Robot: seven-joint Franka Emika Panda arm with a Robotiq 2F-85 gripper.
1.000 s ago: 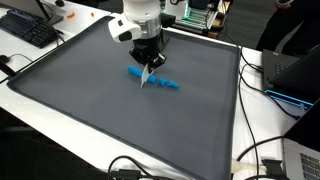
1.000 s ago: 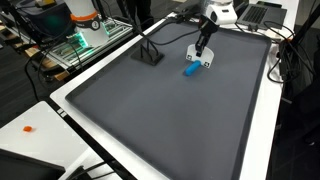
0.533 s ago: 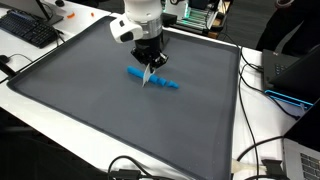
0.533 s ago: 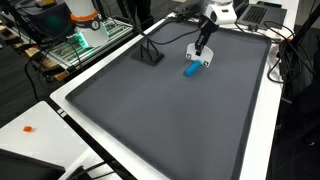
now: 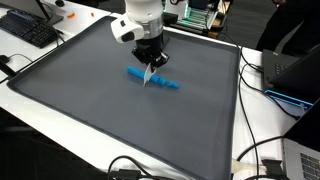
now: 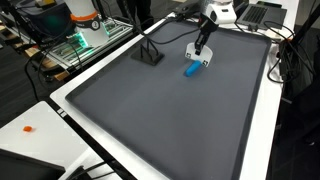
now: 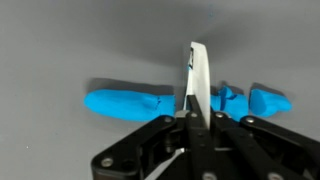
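Note:
A long blue roll of soft material (image 5: 138,74) lies on the dark grey mat (image 5: 90,110), with smaller cut pieces (image 5: 170,86) at one end. It also shows in the other exterior view (image 6: 190,70) and the wrist view (image 7: 125,102). My gripper (image 5: 150,70) is shut on a thin white blade (image 7: 198,80) that stands upright, its edge down on the blue roll between the long part and the small pieces (image 7: 262,100). The blade also shows in an exterior view (image 6: 203,64).
A black stand (image 6: 150,55) sits on the mat's far side. A keyboard (image 5: 28,28) lies on the white table (image 5: 50,115). Cables (image 5: 262,150) run along the mat's edge. An orange bit (image 6: 28,129) lies on the white border.

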